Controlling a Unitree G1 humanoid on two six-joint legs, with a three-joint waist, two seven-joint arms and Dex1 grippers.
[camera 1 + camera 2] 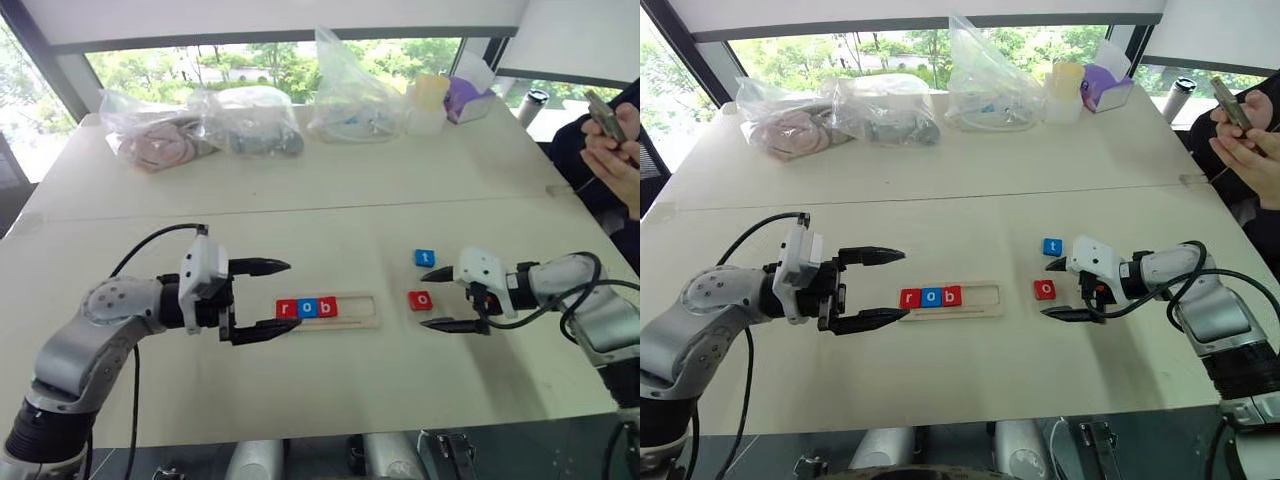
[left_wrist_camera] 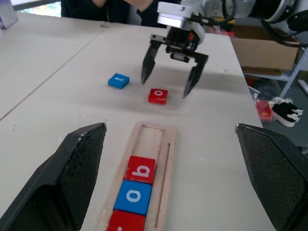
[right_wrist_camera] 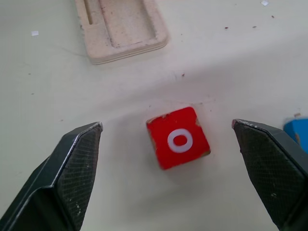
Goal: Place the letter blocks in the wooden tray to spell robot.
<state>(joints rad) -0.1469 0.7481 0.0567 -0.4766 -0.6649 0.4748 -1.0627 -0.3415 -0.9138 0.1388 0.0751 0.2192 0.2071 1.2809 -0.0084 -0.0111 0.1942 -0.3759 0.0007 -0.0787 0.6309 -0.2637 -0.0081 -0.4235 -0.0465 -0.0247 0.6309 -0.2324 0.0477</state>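
Note:
The wooden tray [image 1: 352, 310] lies at the table's middle. Its left part holds a red r block [image 1: 287, 308], a blue o block [image 1: 307, 307] and a red b block [image 1: 326, 307]; its right part is bare. My left gripper [image 1: 292, 296] hangs open at the tray's left end, one finger on each side of it. To the right of the tray a red o block [image 3: 178, 137] lies flat on the table. My right gripper [image 2: 164, 89] stands open around that block without touching it. A blue t block [image 1: 424, 257] lies just behind the red o block.
Plastic bags [image 1: 250, 120] with contents, a yellow-lidded cup [image 1: 430, 100] and a purple box [image 1: 468, 98] line the table's far side. A person's hands holding a phone [image 1: 610, 140] are at the right edge. A seam [image 1: 300, 208] crosses the table.

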